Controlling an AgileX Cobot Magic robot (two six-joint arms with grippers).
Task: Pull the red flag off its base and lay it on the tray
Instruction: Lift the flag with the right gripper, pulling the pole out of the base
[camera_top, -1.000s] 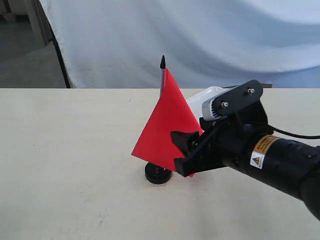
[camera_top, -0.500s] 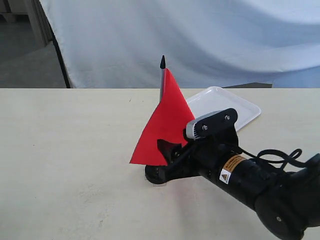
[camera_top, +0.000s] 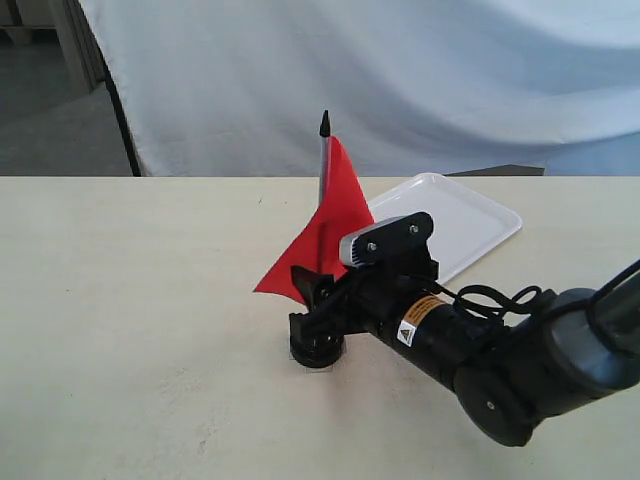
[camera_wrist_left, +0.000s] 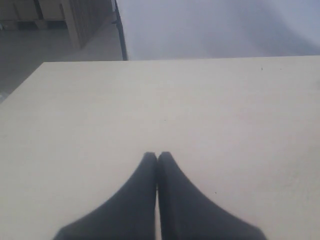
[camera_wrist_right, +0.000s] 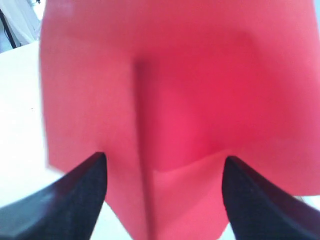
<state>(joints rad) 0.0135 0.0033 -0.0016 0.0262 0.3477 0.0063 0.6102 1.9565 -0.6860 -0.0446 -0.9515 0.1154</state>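
Observation:
The red flag (camera_top: 325, 228) stands upright in its black base (camera_top: 316, 349) at the table's middle, its black tip pointing up. My right gripper (camera_top: 312, 300) is open, low beside the pole just above the base, its jaws on either side of the cloth's lower part. In the right wrist view the red flag (camera_wrist_right: 175, 100) fills the picture, its pole a dark line between the two black fingers (camera_wrist_right: 82, 192). The white tray (camera_top: 455, 222) lies behind, to the right of the flag. My left gripper (camera_wrist_left: 157, 156) is shut over bare table, holding nothing.
A white cloth backdrop (camera_top: 400, 70) hangs behind the table's far edge. The right arm (camera_top: 500, 365) stretches low over the table from the near right. Bare tabletop (camera_top: 130, 300) spreads to the left of the flag.
My right gripper has dropped and moved left, from beside the cloth's lower corner to the pole just above the base. The cloth is pushed in and crumpled. The left gripper's earlier state is not shown.

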